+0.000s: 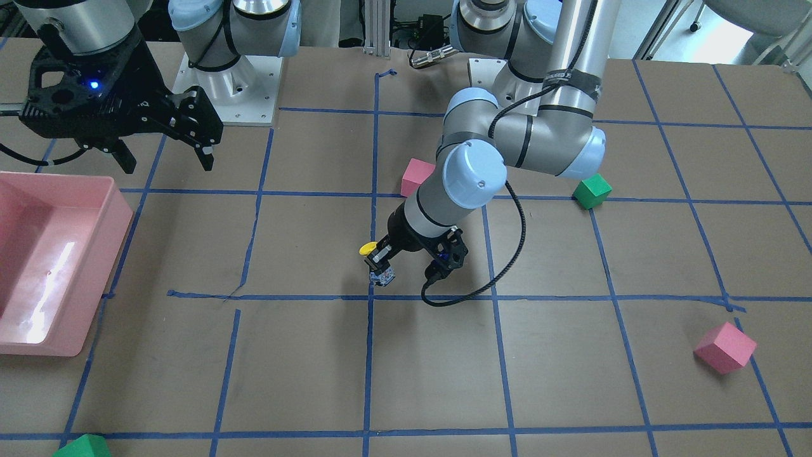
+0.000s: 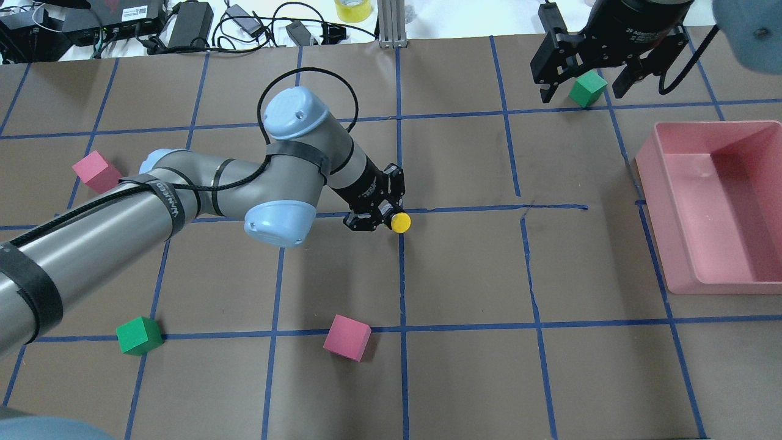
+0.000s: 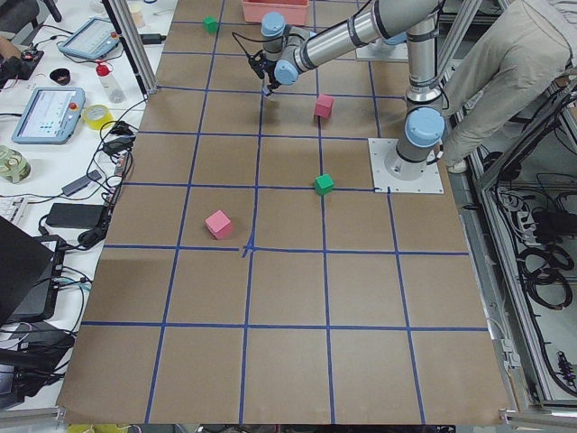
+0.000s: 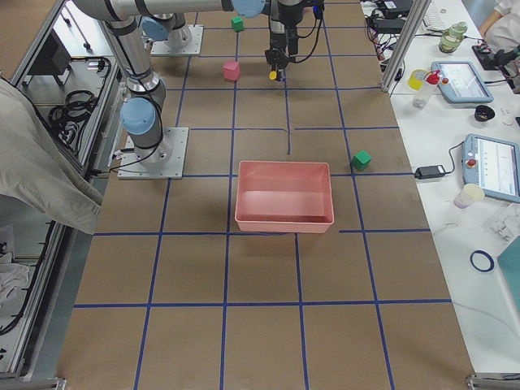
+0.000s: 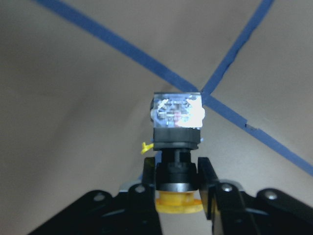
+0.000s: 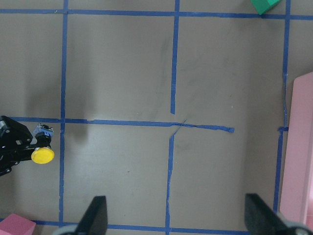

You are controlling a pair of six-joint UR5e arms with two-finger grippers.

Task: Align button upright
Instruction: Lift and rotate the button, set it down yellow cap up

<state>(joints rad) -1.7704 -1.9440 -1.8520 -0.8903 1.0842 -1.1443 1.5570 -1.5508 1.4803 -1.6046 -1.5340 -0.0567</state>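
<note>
The left arm is stretched in from the overhead view's left to the middle of the table (image 2: 464, 269), with its wrist angled downward. The left gripper (image 5: 177, 183) is closed narrowly on the black body of the button (image 2: 401, 222), which is held over a crossing of blue tape lines (image 2: 464, 209). The button's long axis is tilted but near upright, yellow cap uppermost and silvery base downward. Whether the base touches the table cannot be told. Further right, the right gripper (image 2: 580, 93) is raised, with its fingers spread wide.

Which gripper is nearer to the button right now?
Left. The left gripper is shut on the button, clamping its black body. The right gripper hangs open, raised and far off, on the pink bin's side of the table.
</note>
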